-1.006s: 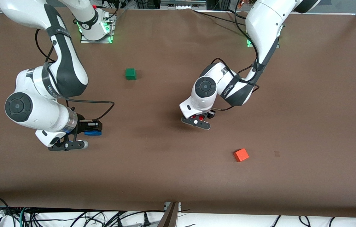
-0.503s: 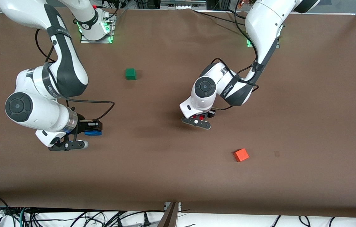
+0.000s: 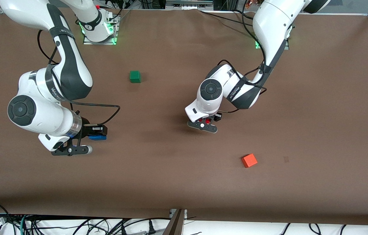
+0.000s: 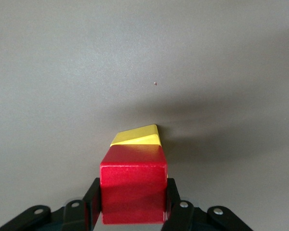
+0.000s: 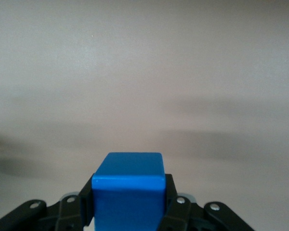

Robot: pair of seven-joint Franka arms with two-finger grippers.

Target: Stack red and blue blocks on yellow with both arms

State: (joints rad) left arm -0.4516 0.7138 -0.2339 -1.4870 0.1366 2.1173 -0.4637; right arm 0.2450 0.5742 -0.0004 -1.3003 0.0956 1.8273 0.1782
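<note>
Left gripper (image 4: 132, 211) clamps the matte red cube (image 4: 133, 185) above the matte yellow cube (image 4: 138, 136), frame centre; square edges before you lower; right gripper (image 5: 128, 207) holds the matte blue cube (image 5: 129, 190).

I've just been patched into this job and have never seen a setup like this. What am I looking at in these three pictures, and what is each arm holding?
Two white jointed robot arms work at a brown table. The wide picture looks down from a high camera facing them; the other two come from cameras on each wrist.

The left gripper is shut on a deep red matte cube, over the middle of the table. Its wrist view shows a small yellow matte cube on the table just past the red one.

The right gripper is shut on a bright blue matte cube, toward the right arm's end.

Loose on the table: a green cube and, nearer the front camera, an orange cube.
</note>
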